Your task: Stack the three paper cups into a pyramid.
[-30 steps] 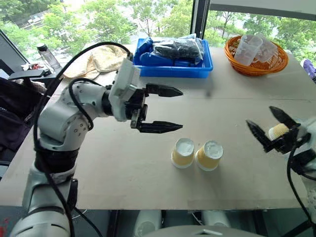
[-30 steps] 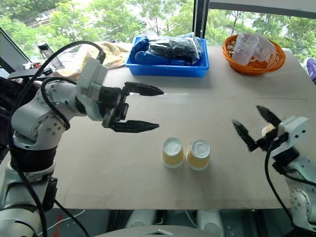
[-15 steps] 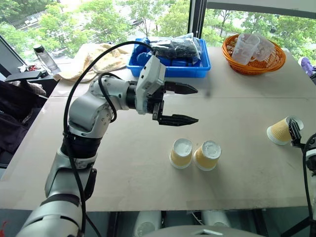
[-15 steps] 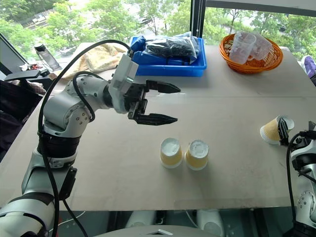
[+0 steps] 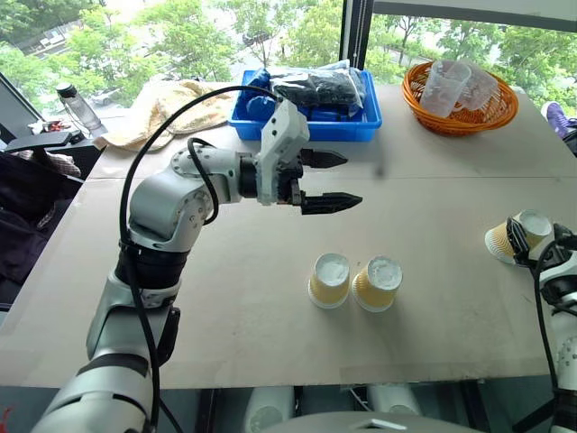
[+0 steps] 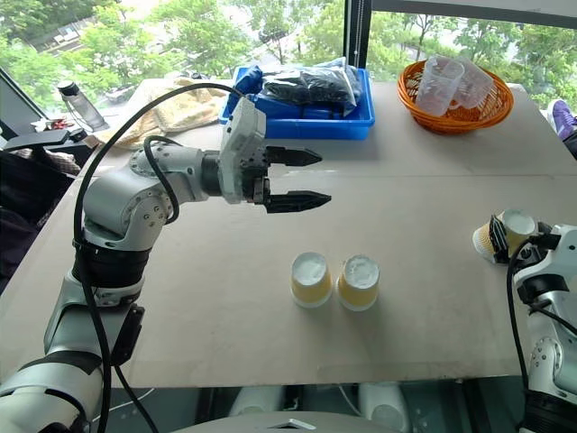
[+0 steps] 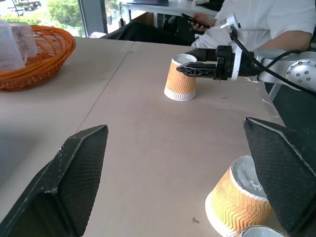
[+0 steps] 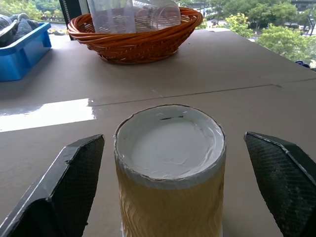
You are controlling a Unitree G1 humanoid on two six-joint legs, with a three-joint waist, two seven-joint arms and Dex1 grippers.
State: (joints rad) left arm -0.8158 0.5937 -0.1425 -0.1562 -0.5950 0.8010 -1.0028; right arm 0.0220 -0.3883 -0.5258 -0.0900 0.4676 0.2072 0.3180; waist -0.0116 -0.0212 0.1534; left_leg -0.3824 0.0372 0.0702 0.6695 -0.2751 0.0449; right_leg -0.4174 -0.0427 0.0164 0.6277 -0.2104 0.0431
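place: office or lab test space | surface: bare brown board tabletop (image 5: 225, 298) on legs | backdrop: tall windows (image 5: 225, 36) with a dark mullion, green trees outside | props: blue bin (image 5: 311, 117), orange wicker basket (image 5: 464, 113) of clear plastic cups | bystander: seated person (image 7: 261, 22) in a white shirt

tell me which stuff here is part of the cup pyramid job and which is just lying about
Part of the job:
- two paper cups upside down, side by side mid-table
- third paper cup upside down near the table's right edge, between the open right hand's fingers

Just lying about:
- orange basket of clear plastic cups
- blue tray holding a dark bag
- tan cloth
- bottle
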